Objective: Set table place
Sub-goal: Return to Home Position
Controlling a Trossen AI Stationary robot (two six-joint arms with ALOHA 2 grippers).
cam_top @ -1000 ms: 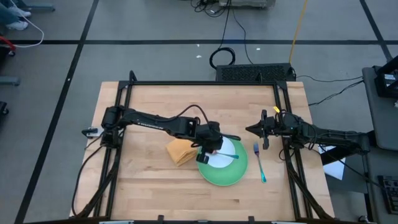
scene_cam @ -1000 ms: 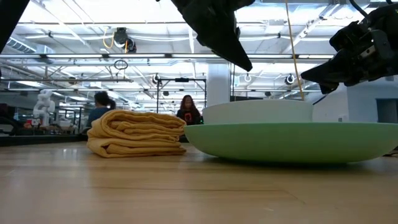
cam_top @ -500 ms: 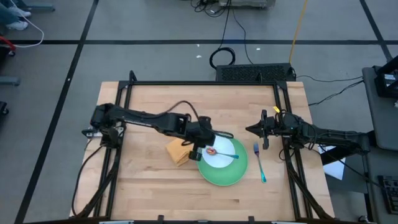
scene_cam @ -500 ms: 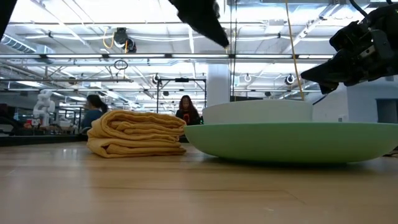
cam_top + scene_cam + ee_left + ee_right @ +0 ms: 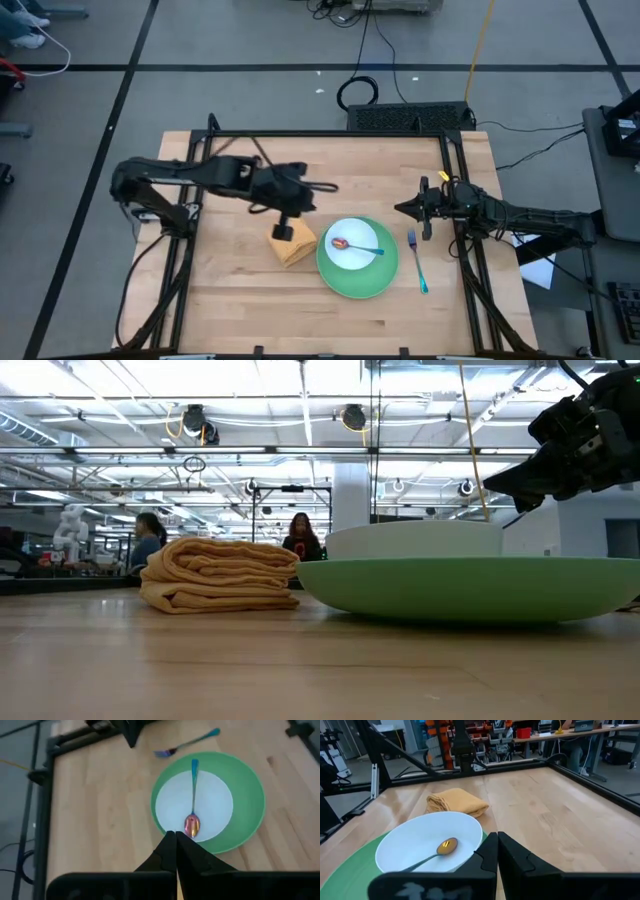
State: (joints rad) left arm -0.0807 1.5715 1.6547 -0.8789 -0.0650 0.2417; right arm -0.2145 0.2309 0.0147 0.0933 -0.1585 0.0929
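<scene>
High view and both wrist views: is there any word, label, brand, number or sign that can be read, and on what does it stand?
No text can be read.
The plate, bowl, spoon, fork and napkin are plain.
Anything on the shelves behind the table is too blurred to read.

the front of the tabletop (image 5: 240,305) lies bare from side to side, and so does the strip behind the plate (image 5: 352,288) up to the black frame (image 5: 330,133). the middle is crowded. the napkin (image 5: 296,250) lies close against the plate's left side, the bowl (image 5: 362,262) with the spoon (image 5: 356,246) tops the plate, and the fork (image 5: 418,262) lies just to its right. the left hand (image 5: 284,231) hangs over the napkin's back edge, fingers together. the right hand (image 5: 425,212), fingers together, sits behind the fork, narrowing that gap.
</scene>
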